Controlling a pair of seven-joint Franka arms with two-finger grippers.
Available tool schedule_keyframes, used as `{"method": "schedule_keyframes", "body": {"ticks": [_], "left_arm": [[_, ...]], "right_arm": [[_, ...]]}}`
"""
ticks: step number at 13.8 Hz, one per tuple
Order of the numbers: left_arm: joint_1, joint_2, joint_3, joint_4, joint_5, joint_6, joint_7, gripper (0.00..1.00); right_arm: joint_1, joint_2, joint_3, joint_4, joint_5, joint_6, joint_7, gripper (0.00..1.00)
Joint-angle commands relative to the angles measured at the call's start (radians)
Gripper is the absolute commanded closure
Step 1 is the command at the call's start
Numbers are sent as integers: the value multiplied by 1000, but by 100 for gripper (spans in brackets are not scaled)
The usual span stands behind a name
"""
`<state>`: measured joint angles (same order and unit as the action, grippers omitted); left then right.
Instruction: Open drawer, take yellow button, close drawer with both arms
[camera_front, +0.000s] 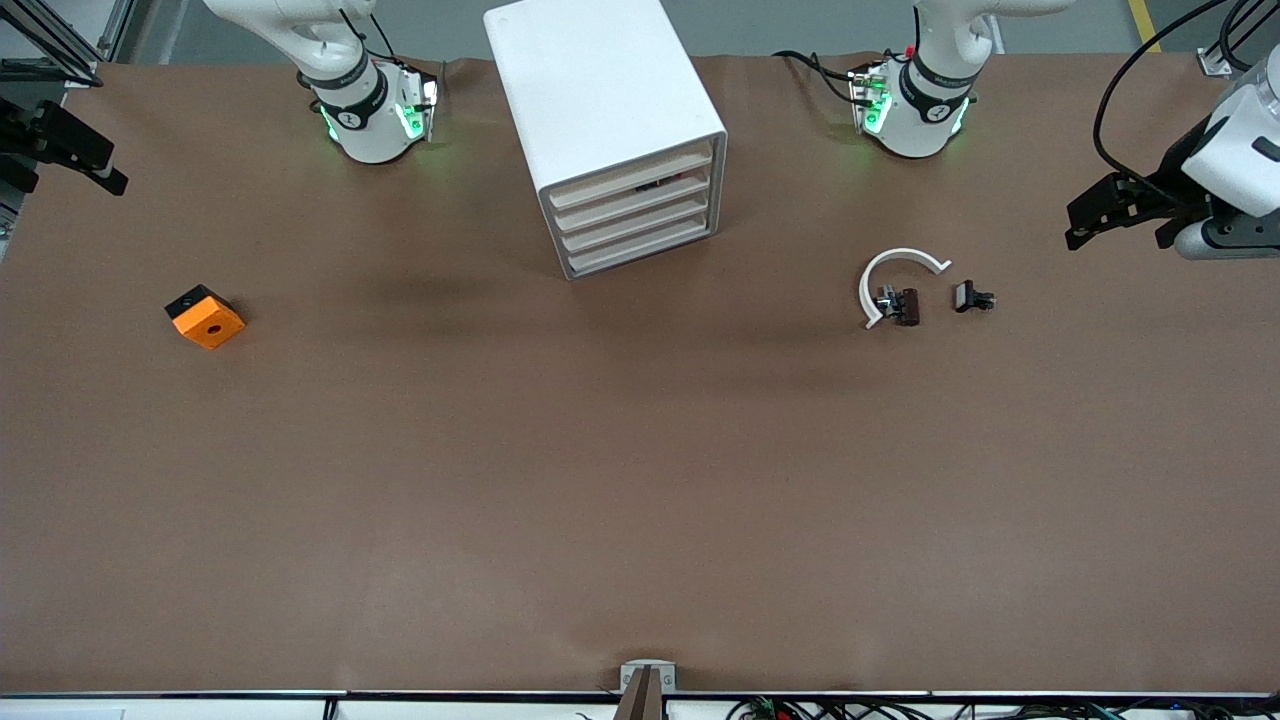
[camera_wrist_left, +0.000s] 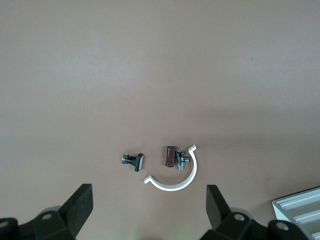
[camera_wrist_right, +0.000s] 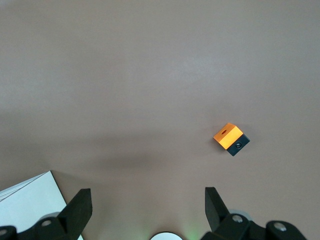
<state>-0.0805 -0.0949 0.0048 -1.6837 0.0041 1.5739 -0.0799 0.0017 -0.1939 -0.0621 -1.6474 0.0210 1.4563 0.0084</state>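
Atop the stack of four in the white boxy cabinet (camera_front: 610, 110), the shallow white drawer with cream front slat (camera_front: 632, 172) sits shut; the tiny orange-red button isn't visible, presumably inside. Left gripper (camera_front: 1118, 212) hangs at the table's edge on the left arm's end, well away from the cabinet, jaws wide, empty; right gripper (camera_front: 75, 150) likewise at the right arm's end. Risks: hooking the wrong slat, since all four look alike; pulling could drag the unbraced cabinet; grabbing the orange block (camera_front: 205, 317) or the black clips with white arc (camera_front: 900, 290) instead.
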Motion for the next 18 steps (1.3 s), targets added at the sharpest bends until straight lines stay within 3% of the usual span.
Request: {"method": "schedule_keyframes", "body": {"ticks": [1,9,18], "left_arm": [[-1,0,0,12,-13,-17,-5,0],[2,32,0,1,-13,-55,-12,0],[-24,187,-5,-11,-15,-28,-14,0]], "right_arm": [[0,10,2,20,2,-7,5,0],[0,10,1,18,2,-8,5,0],[0,10,2,18,2,-8,5,0]]}}
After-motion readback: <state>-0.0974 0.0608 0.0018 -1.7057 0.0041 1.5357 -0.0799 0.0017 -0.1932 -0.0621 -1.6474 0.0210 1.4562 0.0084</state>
